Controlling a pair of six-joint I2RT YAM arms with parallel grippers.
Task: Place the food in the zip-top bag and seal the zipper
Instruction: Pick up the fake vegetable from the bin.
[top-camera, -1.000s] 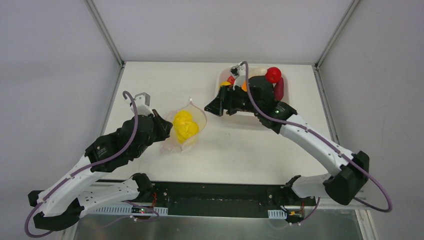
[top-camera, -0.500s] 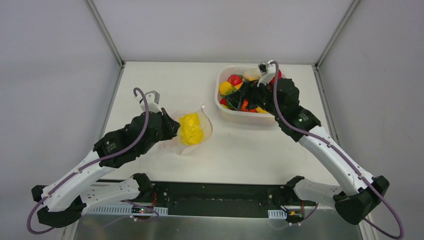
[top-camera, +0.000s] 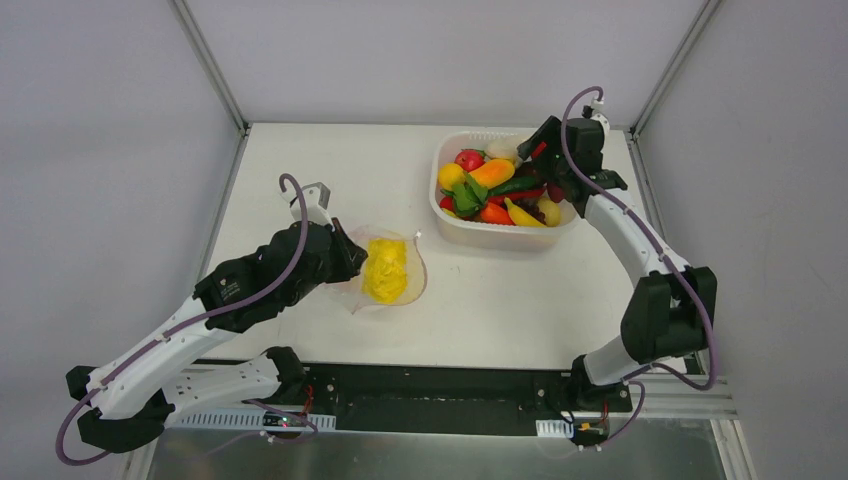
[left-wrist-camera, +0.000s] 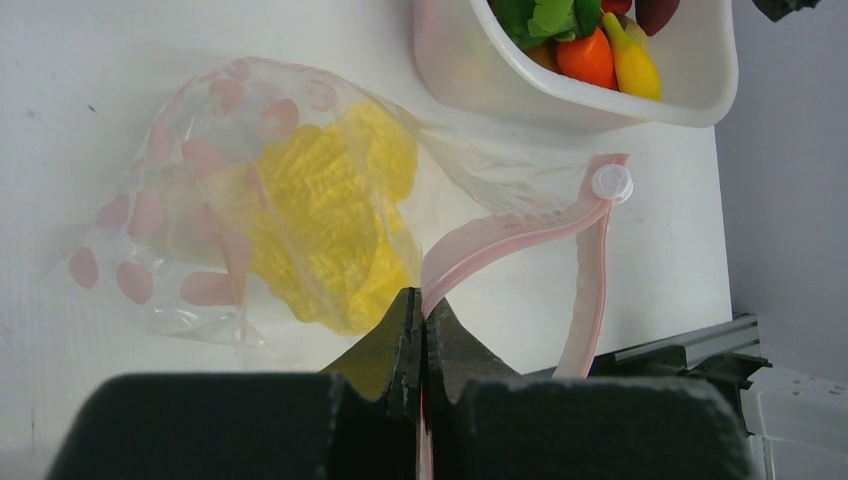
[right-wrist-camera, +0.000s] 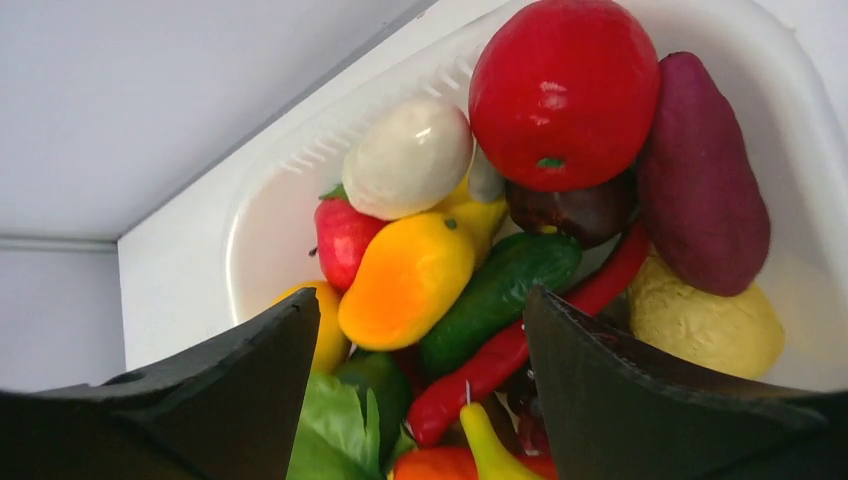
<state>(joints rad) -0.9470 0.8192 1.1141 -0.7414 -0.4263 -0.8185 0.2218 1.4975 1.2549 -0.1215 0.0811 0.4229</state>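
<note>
Left gripper (left-wrist-camera: 422, 325): jaws pressed fully together, pinching the pink zipper (left-wrist-camera: 520, 225) at the strip's near end. In the top view it sits at the 9 o'clock edge of the bag (top-camera: 400, 292).

Bag: its mouth is held up off the table (top-camera: 520, 300) by the left gripper, at about 7 o'clock from the basket (top-camera: 437, 200). Its nearest corner comes close to the basket's wall; contact cannot be told. The clear film shows pink spots. The mouth is not sealed. The two halves of the zipper run apart from each other and meet only at a small white round tab (left-wrist-camera: 611, 182) at the far end.

Contents of bag: one yellow knobbly piece (left-wrist-camera: 330, 220), wholly inside the film and resting at the middle of the bag.

Right gripper (right-wrist-camera: 420, 300): fingers spread wide with nothing between them, poised above the basket. The top view places it at the basket's 2 o'clock corner, the arm reaching in from 4 o'clock.

Basket contents under the right gripper:
- A red round fruit (right-wrist-camera: 563, 90) on top at 12 o'clock.
- A white egg-shaped piece (right-wrist-camera: 408, 155) beside it at its 9 o'clock.
- A purple long piece (right-wrist-camera: 700, 190) against the wall at 3 o'clock.
- An orange-yellow mango (right-wrist-camera: 405, 280) touching a green cucumber (right-wrist-camera: 500, 295).
- A red chili (right-wrist-camera: 520, 360) running alongside the cucumber at its 5 o'clock.

All of these sit in the basket, well apart from the bag.
</note>
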